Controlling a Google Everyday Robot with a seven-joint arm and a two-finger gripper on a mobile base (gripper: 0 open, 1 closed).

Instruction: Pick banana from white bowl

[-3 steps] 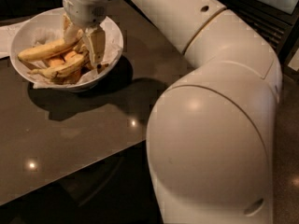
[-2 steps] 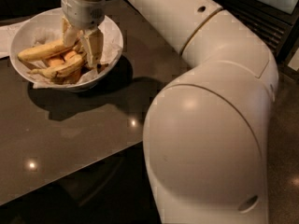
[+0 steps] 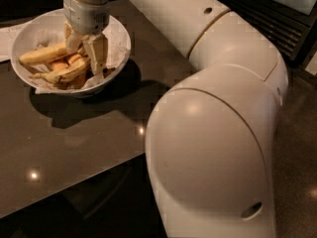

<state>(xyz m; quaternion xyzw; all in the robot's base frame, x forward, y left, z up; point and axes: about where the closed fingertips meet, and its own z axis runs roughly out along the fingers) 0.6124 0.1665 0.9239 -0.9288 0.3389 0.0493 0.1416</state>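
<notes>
gripper [image 3: 85, 58] down in the white bowl [image 3: 29, 33], upper left of the frame, reaching for the banana [image 3: 62, 76].
my fingers [image 3: 97, 51] are spread apart, nothing clamped, and the dull streaked banana lies at the bowl's near side, just below them. i judge this the grasp approach: next, close on it, then lift. the arm [image 3: 237, 83] drops steeply from above, its elbow filling the lower right.

table [image 3: 74, 148]: dark | on it: white bowl [image 3: 119, 34], paper sheet [image 3: 6, 41] | end effector [image 3: 86, 52]: in bowl

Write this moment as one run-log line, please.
stage: pre-grasp | gripper: open, down inside white bowl, at banana | banana: lying in white bowl, not lifted
</notes>
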